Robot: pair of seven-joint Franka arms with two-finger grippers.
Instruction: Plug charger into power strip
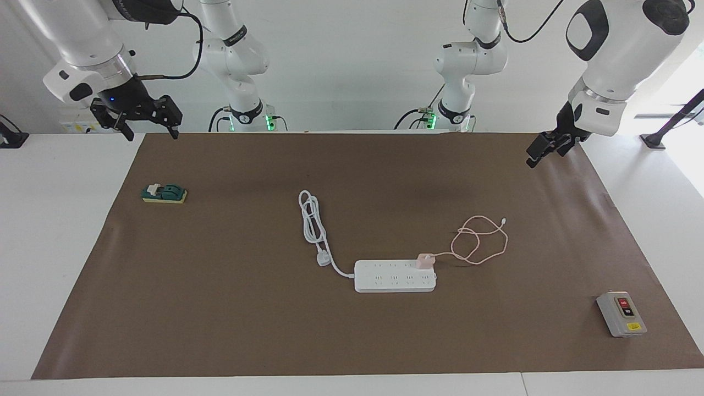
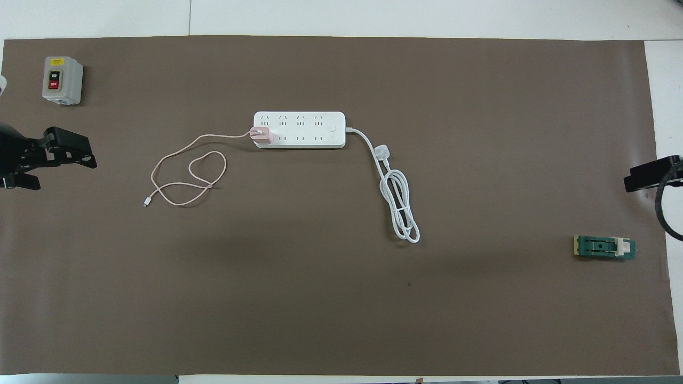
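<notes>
The charger (image 1: 425, 260) sits on the power strip (image 1: 395, 276) at its end toward the left arm — seemingly plugged in already. It looks light and hard-shelled, best pinched across its flat sides, not by the limp cable (image 1: 479, 241). Left pincer (image 1: 543, 149) and right pincer (image 1: 144, 116) wait above the tabletop's (image 1: 220, 308) ends — both spread open.

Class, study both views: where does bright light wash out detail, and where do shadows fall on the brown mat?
Facing view: window glare bleaches the corner beside the left arm. Overhead view: a broad soft shadow band crosses the brown mat, nearer the robots than the power strip.
</notes>
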